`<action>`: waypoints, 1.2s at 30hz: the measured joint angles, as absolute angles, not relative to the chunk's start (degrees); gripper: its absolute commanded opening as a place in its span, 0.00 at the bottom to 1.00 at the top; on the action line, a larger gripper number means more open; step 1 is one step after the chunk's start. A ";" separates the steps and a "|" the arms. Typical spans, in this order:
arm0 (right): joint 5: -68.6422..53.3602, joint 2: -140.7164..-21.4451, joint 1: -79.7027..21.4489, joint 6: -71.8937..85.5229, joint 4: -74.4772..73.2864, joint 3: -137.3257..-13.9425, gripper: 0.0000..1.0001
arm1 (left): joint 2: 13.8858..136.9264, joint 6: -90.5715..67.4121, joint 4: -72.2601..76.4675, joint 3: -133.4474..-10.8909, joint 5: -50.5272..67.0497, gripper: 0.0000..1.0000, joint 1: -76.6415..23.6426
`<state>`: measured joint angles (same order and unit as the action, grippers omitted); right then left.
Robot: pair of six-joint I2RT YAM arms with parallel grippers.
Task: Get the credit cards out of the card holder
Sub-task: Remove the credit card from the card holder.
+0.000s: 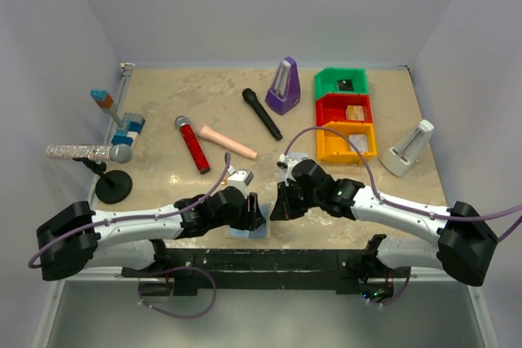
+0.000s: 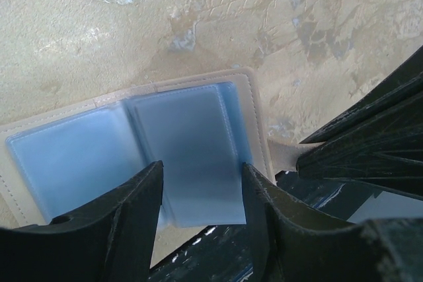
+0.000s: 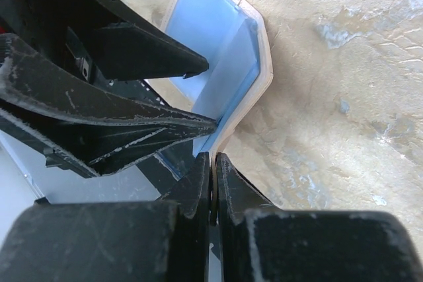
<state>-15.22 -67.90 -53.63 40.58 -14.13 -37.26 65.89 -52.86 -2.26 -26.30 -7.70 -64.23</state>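
The card holder (image 1: pixel 247 231) lies open at the table's near edge, light blue inside with tan edging. In the left wrist view (image 2: pixel 192 137) both blue panels show. My left gripper (image 1: pixel 254 211) is open, its fingers (image 2: pixel 135 209) standing either side of the right blue panel. My right gripper (image 1: pixel 277 206) is shut on the holder's tan right edge (image 3: pixel 264 77), which is lifted and bent upward; its tips (image 3: pixel 213 158) meet on that edge. No credit cards show in any view; whether any sit inside the blue sleeves cannot be told.
Behind the holder lie a red microphone (image 1: pixel 192 144), a pink cylinder (image 1: pixel 228 142) and a black microphone (image 1: pixel 261 113). A purple metronome (image 1: pixel 283 85) and green, red and orange bins (image 1: pixel 346 112) stand at the back right, a white stand (image 1: pixel 408 149) further right, and a glitter microphone on a stand (image 1: pixel 81 152) at the left.
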 measured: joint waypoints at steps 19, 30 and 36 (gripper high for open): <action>-16.01 -67.48 -53.76 40.53 -14.15 -37.26 0.00 | 64.60 -54.50 -8.23 -26.87 -13.45 0.45 -64.55; -15.99 -67.00 -54.00 40.53 -14.15 -37.26 0.00 | 53.89 -56.93 -14.68 -26.00 -18.65 0.48 -64.55; -15.97 -66.94 -54.00 40.51 -14.20 -37.26 0.00 | 49.78 -56.36 -15.18 -25.54 -19.59 0.48 -64.53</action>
<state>-15.97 -66.94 -54.00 40.51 -14.20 -37.26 49.78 -56.36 -15.18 -25.54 -19.59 -64.53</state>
